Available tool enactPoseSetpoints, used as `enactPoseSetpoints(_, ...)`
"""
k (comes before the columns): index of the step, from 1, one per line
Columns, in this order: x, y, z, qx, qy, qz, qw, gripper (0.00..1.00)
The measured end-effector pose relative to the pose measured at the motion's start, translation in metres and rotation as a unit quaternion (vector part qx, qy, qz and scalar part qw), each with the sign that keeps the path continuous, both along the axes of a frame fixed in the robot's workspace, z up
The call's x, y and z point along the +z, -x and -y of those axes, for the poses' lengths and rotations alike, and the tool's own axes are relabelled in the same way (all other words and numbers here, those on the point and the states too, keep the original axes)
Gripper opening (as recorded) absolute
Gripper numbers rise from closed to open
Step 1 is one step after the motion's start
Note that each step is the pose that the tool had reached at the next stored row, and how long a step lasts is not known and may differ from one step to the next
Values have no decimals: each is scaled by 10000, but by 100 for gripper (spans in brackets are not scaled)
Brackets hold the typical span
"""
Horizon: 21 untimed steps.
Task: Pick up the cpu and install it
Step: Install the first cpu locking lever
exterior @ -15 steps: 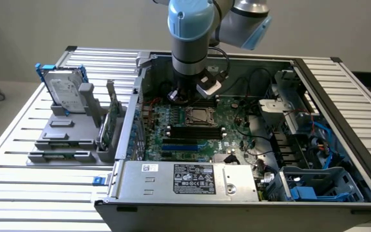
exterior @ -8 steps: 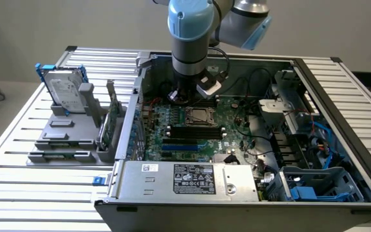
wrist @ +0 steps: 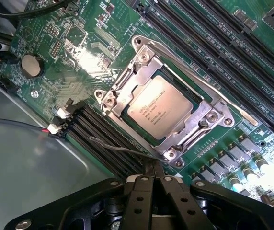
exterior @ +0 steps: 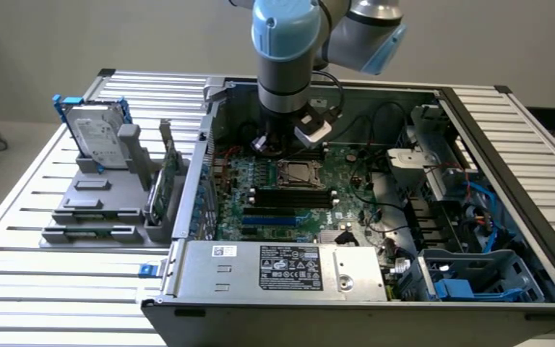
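Observation:
The cpu (wrist: pixel 162 104), a small square chip with a pale silvery top, lies flat inside the metal-framed socket (wrist: pixel 209 103) on the green motherboard (wrist: pixel 84 52). In the exterior view the socket (exterior: pixel 297 172) sits mid-board inside the open computer case. My gripper (wrist: pixel 155 168) hovers just off one corner of the socket frame, its black fingers (wrist: pixel 142 191) pressed together and shut on nothing. Seen from the exterior view, the gripper (exterior: pixel 275 147) hangs from the arm just behind the socket, low over the board.
Black memory slots (wrist: pixel 103 139) run beside the socket, and a thin metal lever (wrist: pixel 122 149) crosses near my fingertips. A silver hard drive (exterior: pixel 99 134) stands in a grey fixture to the exterior view's left. A power supply (exterior: pixel 277 269) and a blue drive cage (exterior: pixel 480 278) line the case front.

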State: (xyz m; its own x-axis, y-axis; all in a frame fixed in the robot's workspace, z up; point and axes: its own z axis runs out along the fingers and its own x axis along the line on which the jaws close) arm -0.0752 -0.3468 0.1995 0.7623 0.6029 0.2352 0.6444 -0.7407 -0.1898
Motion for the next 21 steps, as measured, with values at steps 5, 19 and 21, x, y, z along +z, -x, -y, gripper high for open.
enactPoseSetpoints(5, -1, -14, 0, 0, 17, 1, 10000, 11)
enactPoseSetpoints(19, -6, -55, -9, 0, 35, 17, 10000, 11)
enactPoseSetpoints(21, -7, -58, -11, 0, 35, 20, 10000, 11)
